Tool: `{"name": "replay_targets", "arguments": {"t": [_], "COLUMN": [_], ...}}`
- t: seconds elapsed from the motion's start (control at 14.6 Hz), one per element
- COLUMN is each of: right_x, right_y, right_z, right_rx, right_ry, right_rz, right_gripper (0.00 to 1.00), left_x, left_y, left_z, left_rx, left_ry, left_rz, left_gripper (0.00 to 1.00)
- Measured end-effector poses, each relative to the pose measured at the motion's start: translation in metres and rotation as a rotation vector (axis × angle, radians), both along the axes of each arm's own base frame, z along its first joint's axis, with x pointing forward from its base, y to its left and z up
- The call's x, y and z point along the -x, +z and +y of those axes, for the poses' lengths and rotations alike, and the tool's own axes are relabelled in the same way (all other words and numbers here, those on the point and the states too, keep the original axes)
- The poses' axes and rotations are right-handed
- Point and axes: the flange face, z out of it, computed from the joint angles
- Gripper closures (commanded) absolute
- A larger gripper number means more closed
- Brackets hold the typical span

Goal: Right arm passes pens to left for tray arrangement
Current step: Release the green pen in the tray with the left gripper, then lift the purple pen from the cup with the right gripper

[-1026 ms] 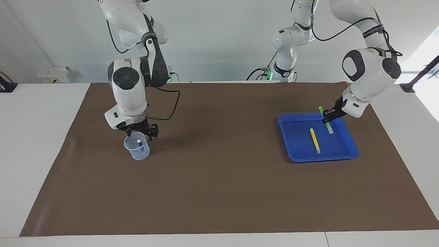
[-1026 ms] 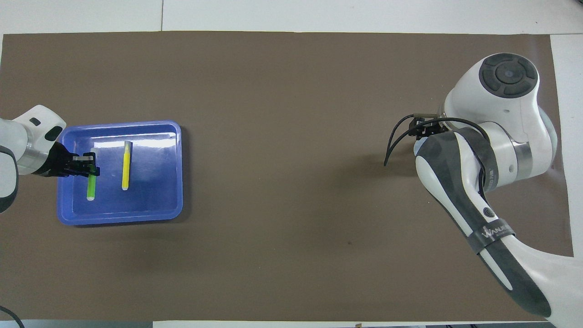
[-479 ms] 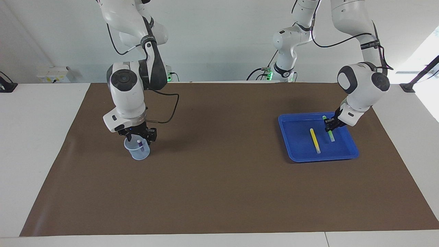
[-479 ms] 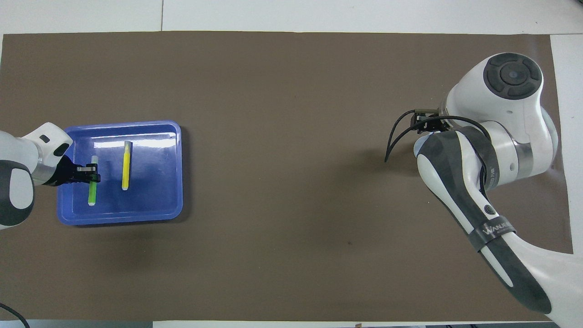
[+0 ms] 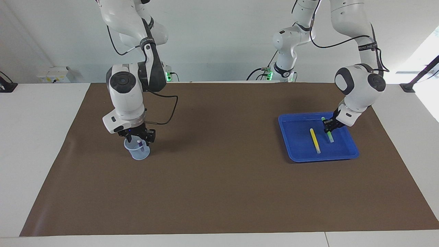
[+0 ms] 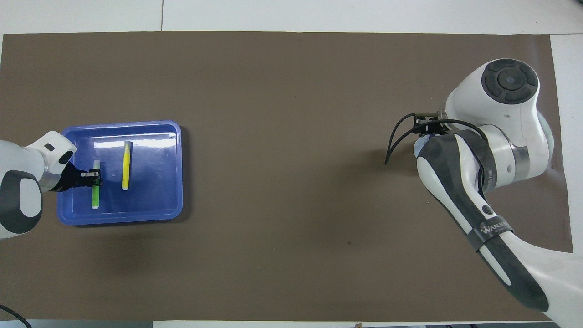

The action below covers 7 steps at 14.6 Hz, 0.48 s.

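The blue tray (image 5: 296, 144) lies toward the left arm's end of the table, and it also shows in the overhead view (image 6: 155, 182). A yellow pen (image 5: 315, 140) lies flat in it (image 6: 125, 165). My left gripper (image 5: 328, 127) is shut on the green pen (image 5: 331, 138) (image 6: 95, 197), held low in the tray beside the yellow pen. My right gripper (image 5: 139, 136) is open at the mouth of a pale blue cup (image 5: 138, 154), its fingers on either side of the purple pen (image 5: 139, 142) standing in the cup. In the overhead view the right arm hides the pen and most of the cup.
A brown mat (image 5: 219, 178) covers most of the white table. A black cable (image 5: 168, 109) loops from the right arm's wrist above the mat. The cup stands toward the right arm's end.
My left gripper has lowered the green pen down into the tray. My right gripper has come down to the cup's mouth around the purple pen.
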Motion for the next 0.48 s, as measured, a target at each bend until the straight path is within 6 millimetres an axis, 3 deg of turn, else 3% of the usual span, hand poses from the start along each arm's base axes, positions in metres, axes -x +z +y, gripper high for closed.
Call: {"name": "replay_targets", "arguments": {"t": [0.07, 0.14, 0.21, 0.48], "right_x": [0.000, 0.000, -0.001, -0.003], "right_y": [0.000, 0.000, 0.001, 0.018], "right_z": [0.000, 0.000, 0.000, 0.001], "right_rx": [0.000, 0.000, -0.001, -0.004], "right_ry": [0.000, 0.000, 0.000, 0.001], "right_rz": [0.000, -0.002, -0.004, -0.036], "right_gripper": [1.00, 1.00, 1.00, 1.00], "left_x": [0.001, 0.001, 0.003, 0.004], "left_y": [-0.001, -0.002, -0.003, -0.004], "left_z": [0.000, 0.000, 0.000, 0.000], "left_rx": [0.000, 0.000, 0.001, 0.000], "left_ry": [0.000, 0.000, 0.000, 0.000], "left_rz": [0.001, 0.004, 0.008, 0.009], "left_gripper": [0.91, 0.12, 0.00, 0.00]}}
